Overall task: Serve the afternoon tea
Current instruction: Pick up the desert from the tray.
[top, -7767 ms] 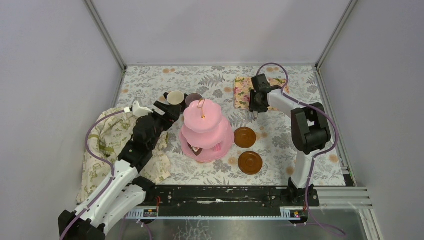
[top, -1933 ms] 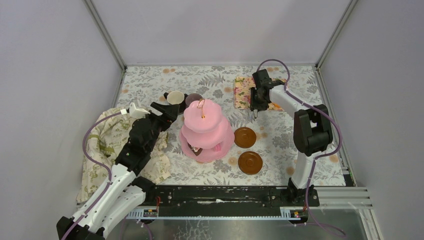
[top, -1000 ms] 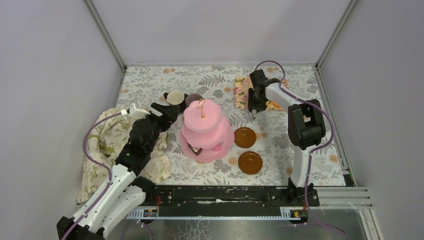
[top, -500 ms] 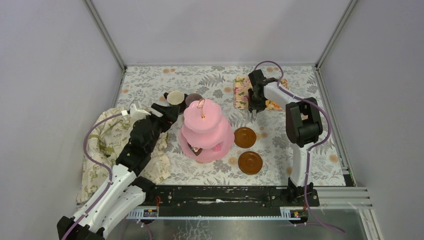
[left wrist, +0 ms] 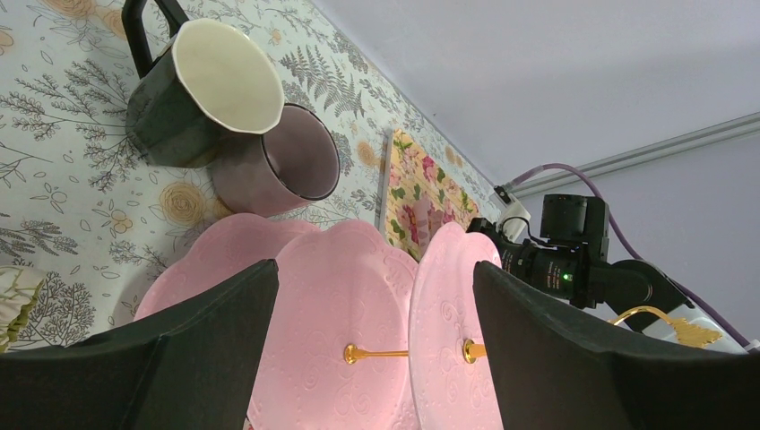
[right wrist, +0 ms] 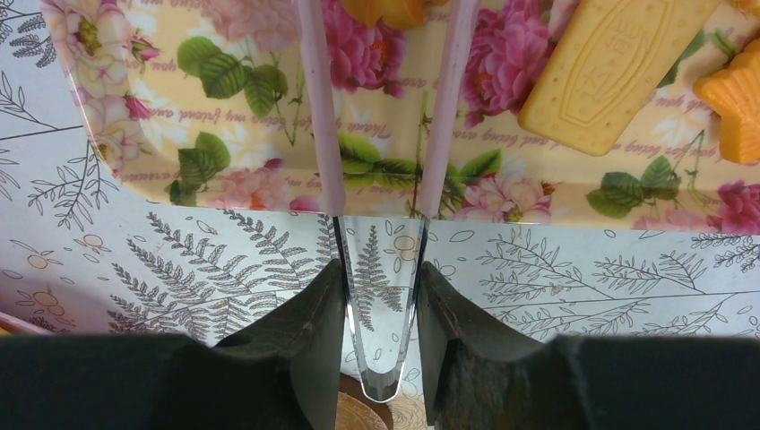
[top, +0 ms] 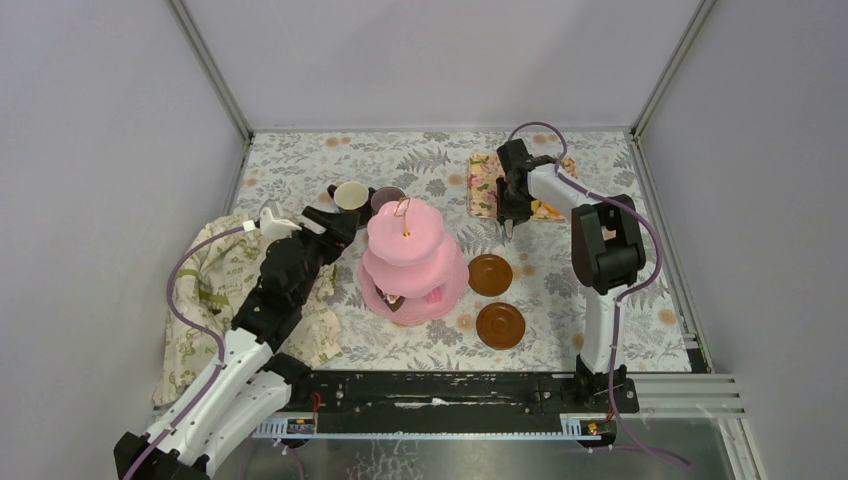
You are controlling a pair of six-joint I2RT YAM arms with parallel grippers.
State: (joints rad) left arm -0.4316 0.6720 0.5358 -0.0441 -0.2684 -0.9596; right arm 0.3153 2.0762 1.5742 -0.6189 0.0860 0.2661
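Note:
The pink three-tier cake stand (top: 405, 250) stands mid-table with a dark sweet (top: 392, 300) and a pink sweet (top: 436, 295) on its bottom tier. Two dark mugs (top: 350, 195) (top: 386, 199) stand behind it, and two brown saucers (top: 490, 274) (top: 500, 325) lie to its right. My left gripper (top: 335, 218) is open and empty, and the stand's tiers (left wrist: 358, 305) show between its fingers. My right gripper (top: 510, 212) is shut on pink tongs (right wrist: 318, 107). The tong arms reach over the floral tray (right wrist: 224, 134), with an orange sweet (right wrist: 387, 9) between them.
The tray also holds a yellow biscuit (right wrist: 609, 63) and an orange star-shaped sweet (right wrist: 735, 98). The beige leaf-print cloth (top: 215, 290) lies bunched at the left, under my left arm. Grey walls close in the table on three sides.
My right arm's elbow has swung left, and its gripper has edged left at the tray's near edge with the tongs. The left arm has barely moved.

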